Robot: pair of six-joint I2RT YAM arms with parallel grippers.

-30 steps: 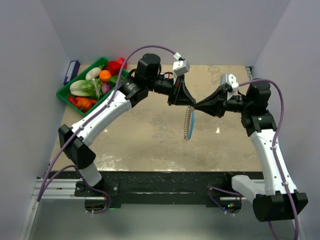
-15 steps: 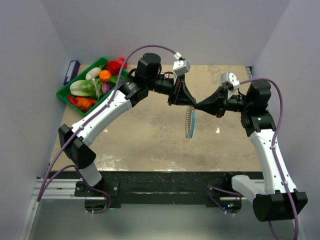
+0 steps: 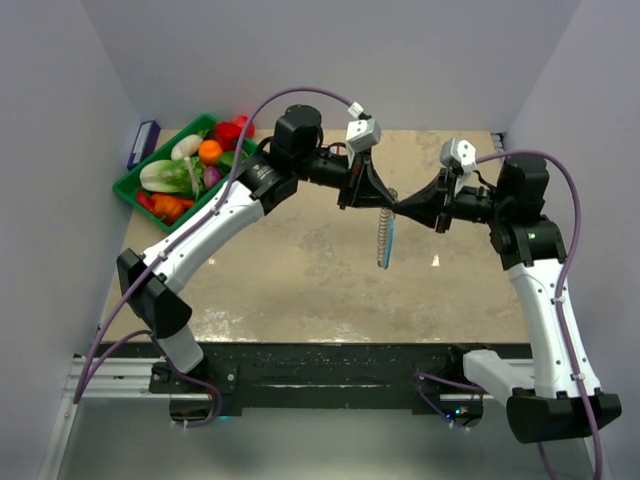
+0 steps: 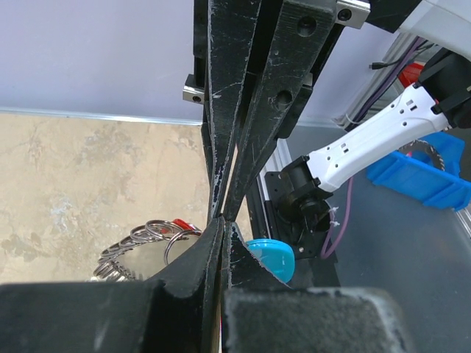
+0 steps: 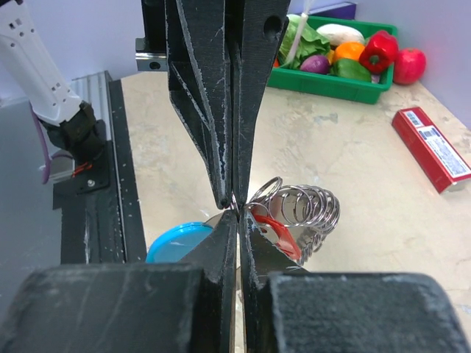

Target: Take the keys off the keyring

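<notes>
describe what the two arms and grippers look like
The left arm and right arm have white shells with black joints, a purple cable looping along each. The left gripper and right gripper are black wedges tapering to thin scuffed fingers, each topped by a grey box.

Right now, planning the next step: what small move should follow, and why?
Probably ease the right end effector slightly away from the left end effector: both are shut tip to tip atop the hanging keyring, metal rings bunched below.

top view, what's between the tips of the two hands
only the top of the keyring; left hand and right hand tips meet there, clearest in the wrist views
</notes>
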